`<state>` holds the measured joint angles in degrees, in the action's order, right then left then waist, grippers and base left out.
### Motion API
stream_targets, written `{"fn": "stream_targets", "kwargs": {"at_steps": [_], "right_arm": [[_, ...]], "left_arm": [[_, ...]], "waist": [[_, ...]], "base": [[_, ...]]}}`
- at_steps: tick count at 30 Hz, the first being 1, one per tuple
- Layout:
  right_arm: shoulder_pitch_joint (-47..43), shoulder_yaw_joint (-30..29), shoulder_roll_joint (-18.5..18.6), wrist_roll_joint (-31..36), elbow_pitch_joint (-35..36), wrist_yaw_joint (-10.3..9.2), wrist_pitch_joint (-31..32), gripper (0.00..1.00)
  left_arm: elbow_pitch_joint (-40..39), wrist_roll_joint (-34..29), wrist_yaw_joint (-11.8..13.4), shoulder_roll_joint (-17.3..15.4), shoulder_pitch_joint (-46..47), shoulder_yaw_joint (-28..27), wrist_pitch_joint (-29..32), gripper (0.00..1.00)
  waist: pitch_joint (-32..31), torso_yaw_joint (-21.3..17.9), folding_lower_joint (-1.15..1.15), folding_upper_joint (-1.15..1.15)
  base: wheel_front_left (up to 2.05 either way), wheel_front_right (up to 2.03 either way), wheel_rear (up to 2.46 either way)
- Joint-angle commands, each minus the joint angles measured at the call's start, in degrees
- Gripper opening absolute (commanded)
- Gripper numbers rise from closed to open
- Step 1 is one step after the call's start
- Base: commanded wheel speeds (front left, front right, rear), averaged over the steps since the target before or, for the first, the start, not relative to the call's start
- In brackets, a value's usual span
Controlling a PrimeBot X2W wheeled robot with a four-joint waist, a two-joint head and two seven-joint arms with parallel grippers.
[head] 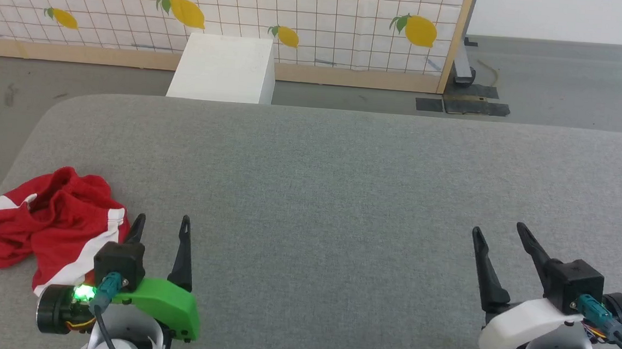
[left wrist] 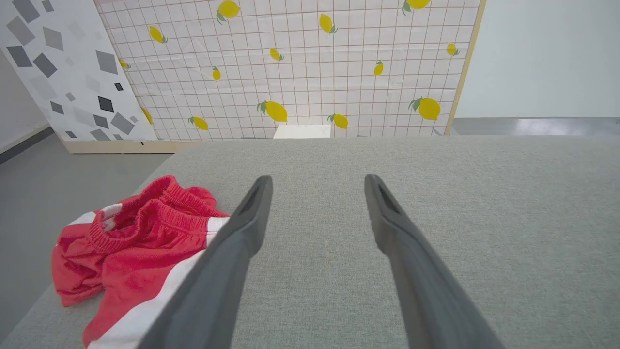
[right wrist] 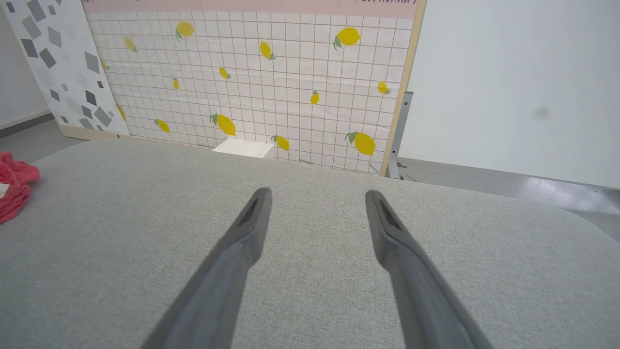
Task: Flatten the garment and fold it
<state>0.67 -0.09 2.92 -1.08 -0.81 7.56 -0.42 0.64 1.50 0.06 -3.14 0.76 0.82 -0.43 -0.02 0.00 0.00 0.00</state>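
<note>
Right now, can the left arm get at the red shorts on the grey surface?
Probably yes. The left gripper is open just beside the red shorts, which lie crumpled near the left edge of the grey surface. Nothing stands between them, so a short move to its left should do.

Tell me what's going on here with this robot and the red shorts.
A two-armed robot is set to flatten and fold the red shorts, which lie crumpled near the left edge of the grey padded table. Nothing is being handled yet: the left tool is open and empty right beside the shorts, and the right tool is open and empty far off on the other side, over bare table.
</note>
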Motion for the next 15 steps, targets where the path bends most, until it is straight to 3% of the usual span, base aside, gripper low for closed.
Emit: {"fn": "stream_targets", "kwargs": {"at_steps": [1, 15], "right_arm": [[-0.24, -0.24, 0.00, -0.73, -0.37, -0.01, -0.60, 1.00], [-0.47, -0.61, -0.01, -2.36, -1.60, -0.01, -2.26, 1.00]], "left_arm": [[0.40, 0.44, 0.16, 0.02, 0.06, 0.33, -0.67, 1.00], [1.37, 1.83, 0.72, 0.02, 0.04, 0.70, -2.32, 1.00]], "waist": [[-0.02, 0.00, 0.00, 0.00], [-0.21, 0.94, 0.00, 0.00]], "base": [[0.00, 0.00, 0.00], [0.00, 0.00, 0.00]]}}
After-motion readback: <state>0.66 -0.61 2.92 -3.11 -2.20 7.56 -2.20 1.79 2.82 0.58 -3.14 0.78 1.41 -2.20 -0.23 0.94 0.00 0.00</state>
